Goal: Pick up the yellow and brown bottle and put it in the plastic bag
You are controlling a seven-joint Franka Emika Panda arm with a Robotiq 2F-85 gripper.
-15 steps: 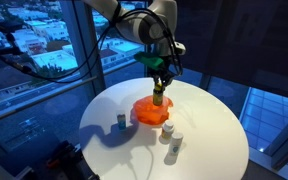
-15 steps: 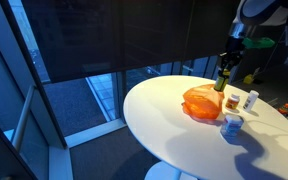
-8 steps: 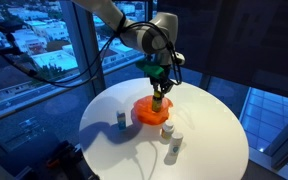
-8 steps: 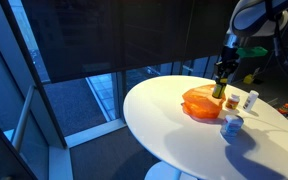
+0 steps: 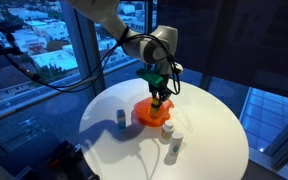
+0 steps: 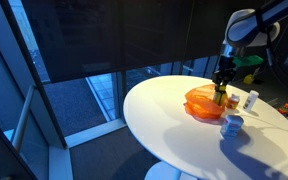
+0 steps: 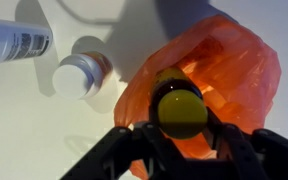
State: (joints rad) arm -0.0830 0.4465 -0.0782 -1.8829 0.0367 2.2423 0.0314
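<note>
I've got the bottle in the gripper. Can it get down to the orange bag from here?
Probably yes: the gripper holds the bottle directly above the orange bag, and the white bottle stands off beside it.

Tight around the bag, open at the table's rim

The gripper [image 5: 159,94], clamped on the yellow bottle [image 7: 179,110], fills the space over the orange bag [image 5: 144,114]. A white bottle [image 5: 168,130] stands just beside the bag, a second white bottle [image 5: 172,148] stands nearer the edge, and a small blue-and-white box [image 5: 121,121] stands on the bag's other side. The table [image 5: 216,125] is bare elsewhere.

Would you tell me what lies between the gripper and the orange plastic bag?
Only the yellow and brown bottle, held in the gripper, seen in wrist view.
</note>
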